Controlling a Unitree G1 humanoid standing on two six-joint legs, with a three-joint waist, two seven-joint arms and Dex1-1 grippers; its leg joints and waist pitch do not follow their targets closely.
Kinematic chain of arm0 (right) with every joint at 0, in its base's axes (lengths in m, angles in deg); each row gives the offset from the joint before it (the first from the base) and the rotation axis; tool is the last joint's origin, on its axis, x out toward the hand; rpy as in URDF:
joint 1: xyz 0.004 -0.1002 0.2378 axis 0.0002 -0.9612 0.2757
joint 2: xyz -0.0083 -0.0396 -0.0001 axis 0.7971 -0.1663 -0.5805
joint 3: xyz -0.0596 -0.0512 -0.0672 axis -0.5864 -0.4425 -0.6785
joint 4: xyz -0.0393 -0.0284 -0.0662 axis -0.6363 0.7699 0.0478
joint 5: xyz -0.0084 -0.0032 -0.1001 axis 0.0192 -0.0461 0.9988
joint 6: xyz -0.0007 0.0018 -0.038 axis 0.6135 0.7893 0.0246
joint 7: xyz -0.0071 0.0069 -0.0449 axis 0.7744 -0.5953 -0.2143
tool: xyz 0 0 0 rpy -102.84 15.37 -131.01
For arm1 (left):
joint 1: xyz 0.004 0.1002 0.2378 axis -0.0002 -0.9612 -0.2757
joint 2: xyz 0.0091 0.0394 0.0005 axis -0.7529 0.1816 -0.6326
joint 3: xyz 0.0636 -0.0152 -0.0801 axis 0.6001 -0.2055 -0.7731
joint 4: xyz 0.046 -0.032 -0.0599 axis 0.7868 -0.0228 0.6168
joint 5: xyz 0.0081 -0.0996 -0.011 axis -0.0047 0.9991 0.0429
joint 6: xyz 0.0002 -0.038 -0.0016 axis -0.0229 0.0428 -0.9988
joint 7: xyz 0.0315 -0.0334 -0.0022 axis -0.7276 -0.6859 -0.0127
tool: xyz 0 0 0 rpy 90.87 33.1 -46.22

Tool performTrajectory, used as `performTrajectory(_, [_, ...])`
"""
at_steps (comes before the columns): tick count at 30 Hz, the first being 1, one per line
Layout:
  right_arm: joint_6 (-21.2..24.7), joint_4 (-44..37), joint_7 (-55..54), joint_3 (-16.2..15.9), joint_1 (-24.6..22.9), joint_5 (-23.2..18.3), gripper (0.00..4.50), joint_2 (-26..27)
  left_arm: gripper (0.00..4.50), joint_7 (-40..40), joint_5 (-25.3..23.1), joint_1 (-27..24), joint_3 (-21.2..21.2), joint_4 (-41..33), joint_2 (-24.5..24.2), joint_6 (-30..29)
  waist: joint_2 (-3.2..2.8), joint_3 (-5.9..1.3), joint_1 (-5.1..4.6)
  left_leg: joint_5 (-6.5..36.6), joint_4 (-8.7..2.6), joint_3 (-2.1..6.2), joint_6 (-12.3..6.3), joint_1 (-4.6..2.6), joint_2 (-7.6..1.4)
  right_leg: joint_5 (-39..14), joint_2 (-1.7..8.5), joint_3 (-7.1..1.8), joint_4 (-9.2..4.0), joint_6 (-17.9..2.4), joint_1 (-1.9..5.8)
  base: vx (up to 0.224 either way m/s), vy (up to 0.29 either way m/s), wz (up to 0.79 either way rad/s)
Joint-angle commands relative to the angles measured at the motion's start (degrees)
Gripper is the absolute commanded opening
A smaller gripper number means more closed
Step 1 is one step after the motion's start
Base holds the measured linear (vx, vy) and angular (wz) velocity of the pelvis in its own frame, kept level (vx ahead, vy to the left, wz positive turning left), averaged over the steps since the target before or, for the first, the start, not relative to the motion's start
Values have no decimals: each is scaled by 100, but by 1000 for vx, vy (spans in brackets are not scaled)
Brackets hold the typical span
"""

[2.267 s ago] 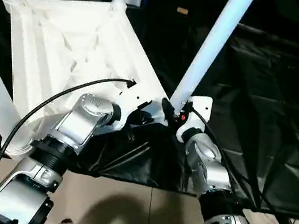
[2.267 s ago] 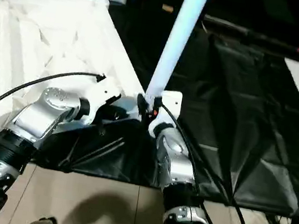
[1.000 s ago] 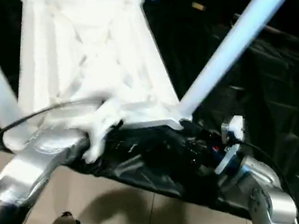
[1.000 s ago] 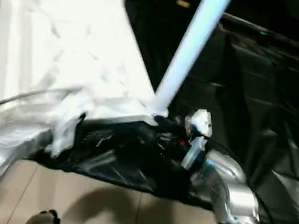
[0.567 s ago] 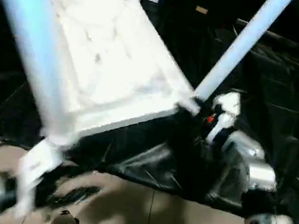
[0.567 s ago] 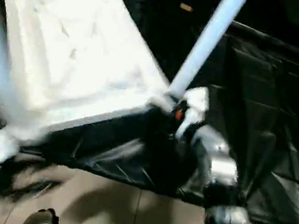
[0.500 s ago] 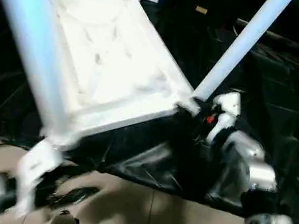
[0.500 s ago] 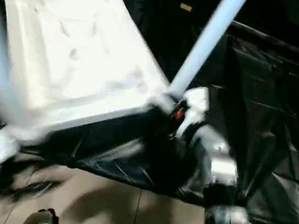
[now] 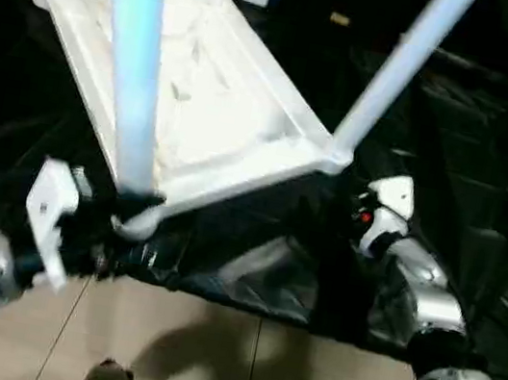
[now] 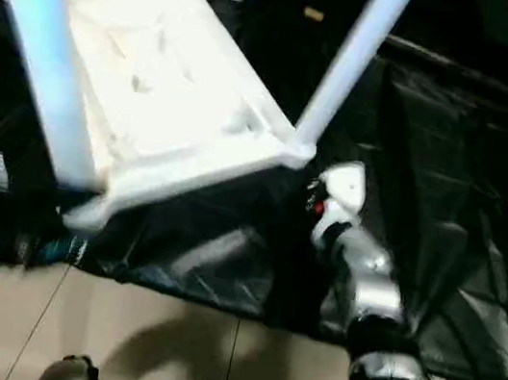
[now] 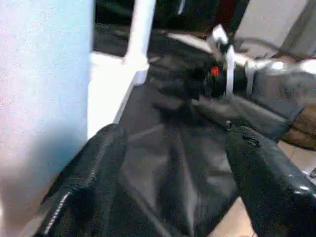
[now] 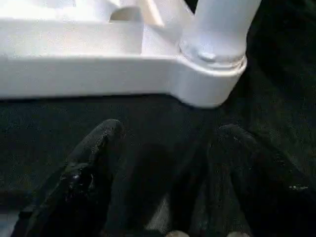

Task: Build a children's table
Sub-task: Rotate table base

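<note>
the children's table [image 9: 202, 94] lies upside down on a black-sheeted desk [image 9: 488, 190], all four legs standing in their corner sockets, so assembly looks nearly done; turning it upright seems what's left. left gripper [image 11: 168, 163] and right gripper [image 12: 163, 163] both spread, holding nothing, beside the near corners.

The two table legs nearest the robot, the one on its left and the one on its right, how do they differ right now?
The left leg stands close to upright in the left eye view; the right leg leans toward picture right. The left leg looks thicker and bluish, the right leg slimmer and paler. The left end effector sits beside the left leg's base; the right end effector sits in front of the right leg's socket, apart from it. Both are seated in corner sockets of the white tabletop.
</note>
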State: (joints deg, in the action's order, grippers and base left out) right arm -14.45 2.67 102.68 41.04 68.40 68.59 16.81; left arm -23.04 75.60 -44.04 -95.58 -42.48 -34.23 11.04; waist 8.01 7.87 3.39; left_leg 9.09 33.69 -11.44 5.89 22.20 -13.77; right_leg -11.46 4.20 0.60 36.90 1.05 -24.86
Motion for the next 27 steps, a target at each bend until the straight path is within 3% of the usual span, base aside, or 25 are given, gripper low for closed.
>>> performTrajectory(1, [-104,-80,-63,-66,-102,74,347,-25,391,-19,-127,123,173,189,71,124,-218,-457,13,1216,-359,-40,89,-123,100,-575,125,-119,-396,-960,281,0,0,0])
performTrajectory(3, [-146,-53,-64,-84,-112,74,347,30,409,16,-204,228,285,306,75,151,-207,-457,10,1430,-356,-40,123,-141,95,-913,127,-120,-437,-901,243,0,0,0])
performTrajectory(4, [-152,-151,17,-123,-154,96,347,127,417,95,-234,335,410,423,23,123,-285,-467,18,1479,-365,-20,155,-145,90,-980,133,-117,-424,-897,238,0,0,0])
performTrajectory(6, [-136,-225,36,-122,-176,132,347,147,427,94,-133,322,401,408,-15,83,-248,-463,4,1565,-373,-14,171,-131,91,-1046,125,-109,-439,-897,234,0,0,0])
performTrajectory(9, [-49,-445,134,-61,-229,55,347,160,447,-109,317,-34,117,91,-274,-208,-245,-478,-9,1496,-372,-7,181,-105,91,-973,119,-111,-415,-912,249,0,0,0])
performTrajectory(10, [-31,-541,183,-54,-263,9,347,150,447,-285,495,-286,-45,-58,-473,-338,-261,-472,-6,1499,-366,-13,171,-125,89,-928,111,-108,-414,-930,228,0,0,0])
performTrajectory(13, [-53,-605,262,-64,-294,-48,347,148,447,-540,568,-646,-416,-45,-766,-354,-253,-444,-30,1561,-377,-19,122,-127,90,-982,86,-105,-428,-936,204,0,0,0])
performTrajectory(15, [-41,-619,321,-51,-296,-103,347,175,447,-563,523,-657,-648,132,-818,-243,-286,-443,-22,1614,-378,-22,134,-158,82,-1015,86,-110,-432,-935,187,0,0,0])
performTrajectory(17, [-22,-655,398,-61,-292,-143,347,221,447,-490,395,-463,-946,599,-919,6,-278,-443,4,1678,-385,-18,141,-159,91,-1087,92,-112,-441,-902,190,0,0,0])
performTrajectory(22, [12,-685,381,-60,-287,-111,347,271,447,-399,332,-176,-1032,1069,-1082,276,-269,-479,12,1544,-380,-11,164,-164,95,-938,110,-112,-413,-918,208,0,0,0])
performTrajectory(27, [25,-347,217,-145,-139,82,347,347,447,-279,397,527,-555,1369,-919,439,-265,-525,36,1156,-363,-20,168,-158,105,-393,120,-103,-333,-1068,249,0,0,0])
